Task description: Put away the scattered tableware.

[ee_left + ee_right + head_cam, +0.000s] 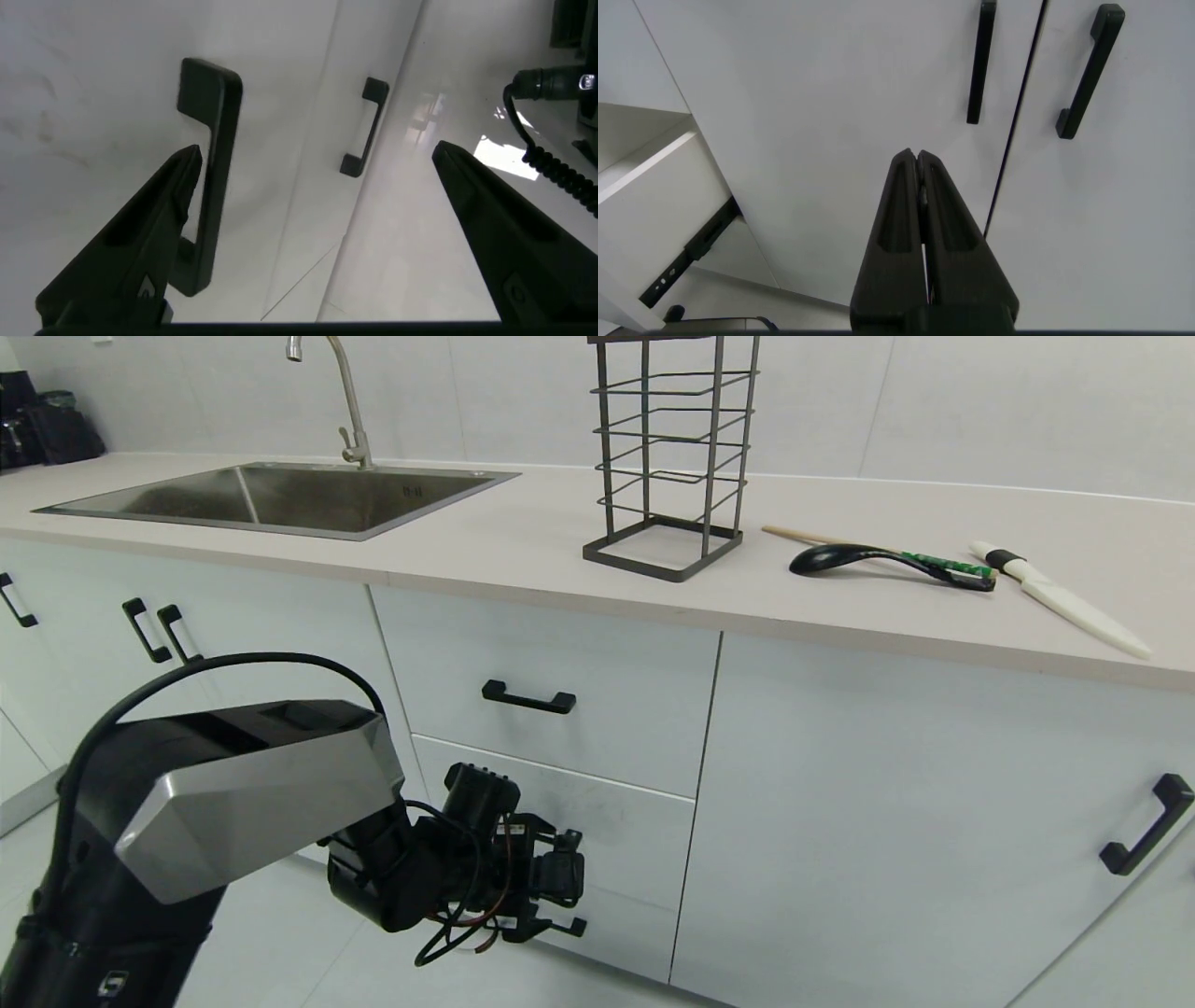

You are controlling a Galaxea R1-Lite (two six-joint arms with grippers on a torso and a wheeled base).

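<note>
Tableware lies on the counter, right of the wire rack; both grippers empty.
Sink left of rack. Right of rack: white knife farthest, black ladle nearer, thin wooden stick just behind the ladle. Left gripper well below rack, fingers spread wide, one beside a drawer handle. Right gripper fingers pressed together, facing cabinet doors.
</note>
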